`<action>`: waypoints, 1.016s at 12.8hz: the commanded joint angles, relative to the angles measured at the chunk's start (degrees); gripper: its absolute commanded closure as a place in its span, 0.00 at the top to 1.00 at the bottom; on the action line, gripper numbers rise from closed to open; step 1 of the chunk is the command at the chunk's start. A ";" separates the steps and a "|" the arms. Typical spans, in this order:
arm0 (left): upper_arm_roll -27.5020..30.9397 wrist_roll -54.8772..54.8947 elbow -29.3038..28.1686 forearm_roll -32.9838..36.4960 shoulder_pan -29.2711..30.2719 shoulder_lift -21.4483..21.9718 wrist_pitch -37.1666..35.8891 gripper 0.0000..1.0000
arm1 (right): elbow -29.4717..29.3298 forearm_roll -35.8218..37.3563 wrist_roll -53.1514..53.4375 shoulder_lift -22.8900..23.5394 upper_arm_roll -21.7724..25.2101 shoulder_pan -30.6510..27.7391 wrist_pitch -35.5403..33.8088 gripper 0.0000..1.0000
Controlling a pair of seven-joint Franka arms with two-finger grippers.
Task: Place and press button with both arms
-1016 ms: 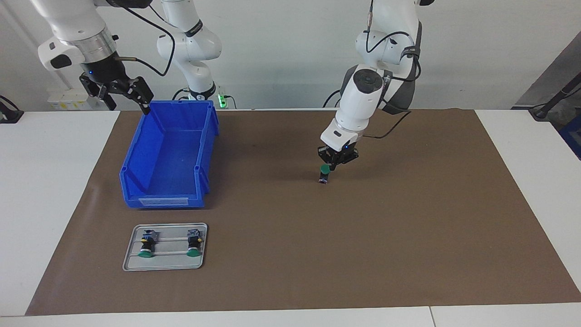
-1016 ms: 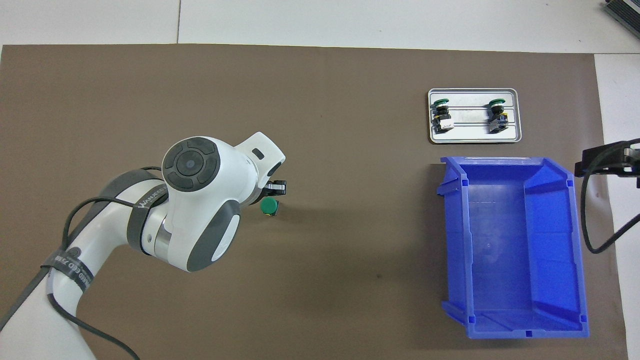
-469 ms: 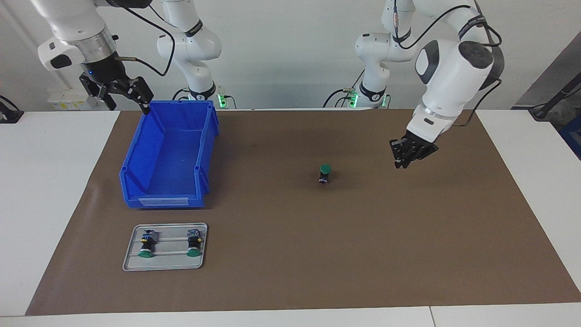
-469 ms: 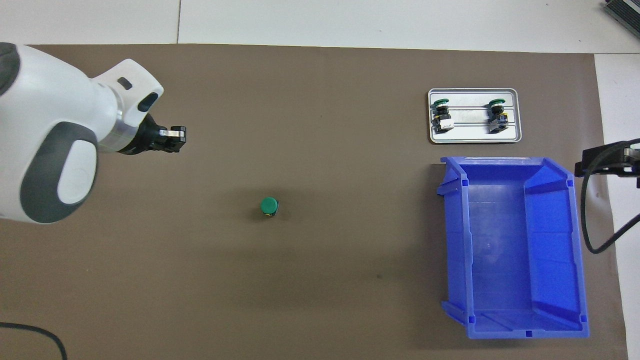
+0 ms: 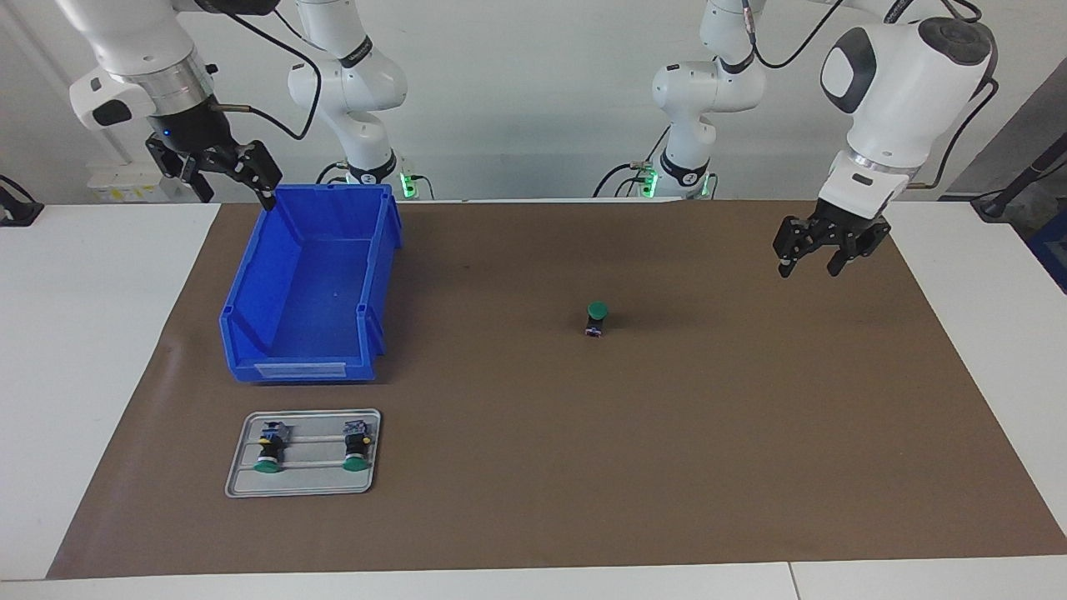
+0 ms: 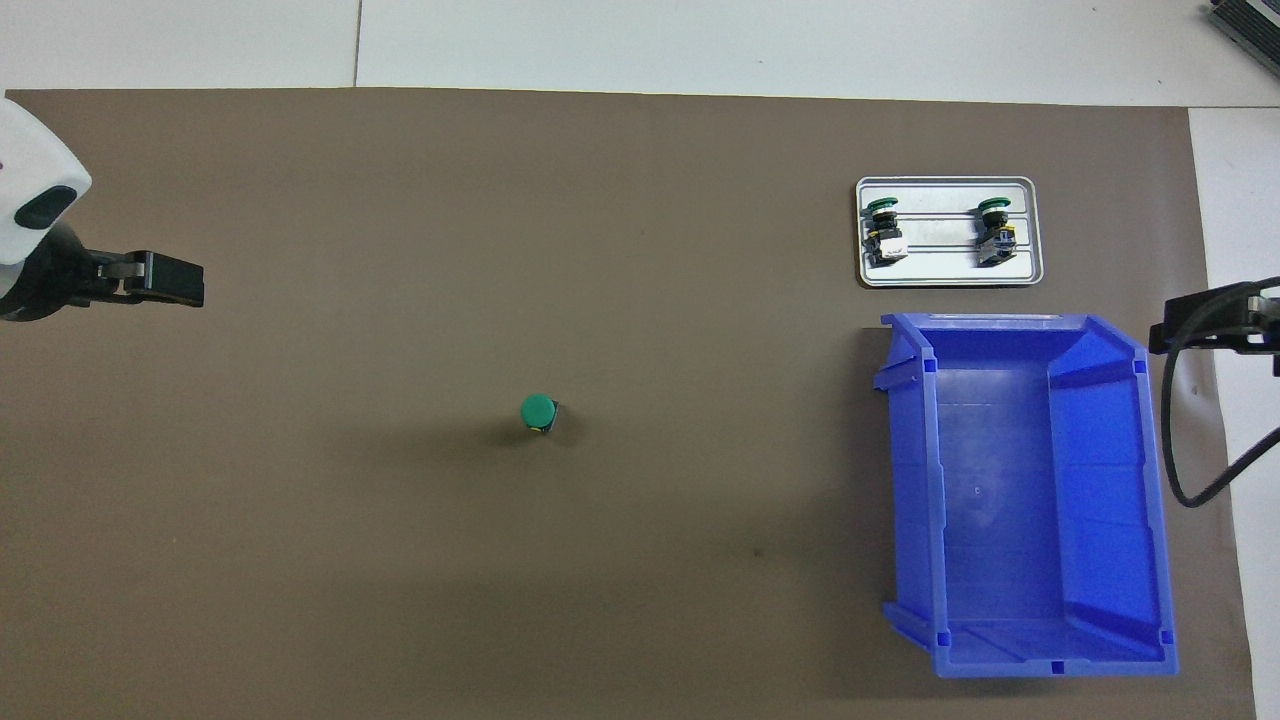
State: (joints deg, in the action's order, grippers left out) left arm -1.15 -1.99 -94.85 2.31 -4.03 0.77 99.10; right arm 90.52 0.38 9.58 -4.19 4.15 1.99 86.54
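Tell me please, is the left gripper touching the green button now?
Apart. The facing view shows the left gripper raised with open fingers, with bare mat between it and the button, which stands alone.

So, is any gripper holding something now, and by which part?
Nothing is held. The left gripper and right gripper are open and empty; the button stands alone on the mat.

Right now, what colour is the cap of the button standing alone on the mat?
Green; the overhead view shows the button best.

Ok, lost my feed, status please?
Left gripper open, up over the mat's left-arm end. Right gripper open, waiting by the bin. Button upright mid-mat, nothing near it.
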 commanded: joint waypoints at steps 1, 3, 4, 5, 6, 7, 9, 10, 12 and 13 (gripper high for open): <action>-0.34 0.76 5.45 1.38 0.17 -0.85 -6.09 1.00 | 0.27 -1.26 -1.41 -0.65 0.42 0.12 -0.58 1.00; -0.34 0.67 6.60 1.12 0.17 -1.12 -7.26 1.00 | 0.27 -1.26 -1.50 -0.65 0.42 0.12 -0.58 1.00; -0.34 0.67 6.43 1.03 0.08 -1.03 -7.26 1.00 | 0.27 -1.26 -1.50 -0.65 0.42 0.12 -0.58 1.00; -0.34 0.67 6.26 1.03 0.08 -0.94 -7.61 1.00 | 0.27 -1.26 -1.41 -0.65 0.42 0.12 -0.67 1.00; -0.34 0.49 6.17 0.85 0.08 -0.94 -7.96 1.00 | 0.35 -1.26 -1.76 -0.82 0.42 0.12 -2.32 1.00; -0.43 0.32 5.99 0.50 -0.01 -0.86 -7.70 1.00 | 0.35 -1.43 -2.20 -1.26 0.42 0.03 -4.51 1.00; -0.34 0.23 5.47 -1.69 0.08 -0.59 -7.87 1.00 | 0.35 -1.61 -2.03 -1.44 -1.24 2.30 -4.10 1.00; -0.34 0.14 5.03 -1.78 -0.09 -0.42 -7.96 1.00 | 0.70 -1.61 -1.68 -1.44 -1.51 3.53 -1.66 1.00; -0.34 0.14 4.15 -1.70 -0.53 -0.07 -8.05 1.00 | 2.90 -1.61 0.86 -0.48 -1.60 7.65 3.44 1.00; -0.34 0.14 3.97 -1.70 -0.71 0.02 -8.31 1.00 | 3.25 -1.61 4.88 1.27 -1.60 11.24 5.90 1.00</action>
State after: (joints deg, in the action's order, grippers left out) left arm -1.70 -1.96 -90.42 1.13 -4.20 0.45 91.83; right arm 91.89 -0.14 10.38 -4.43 2.57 9.49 88.31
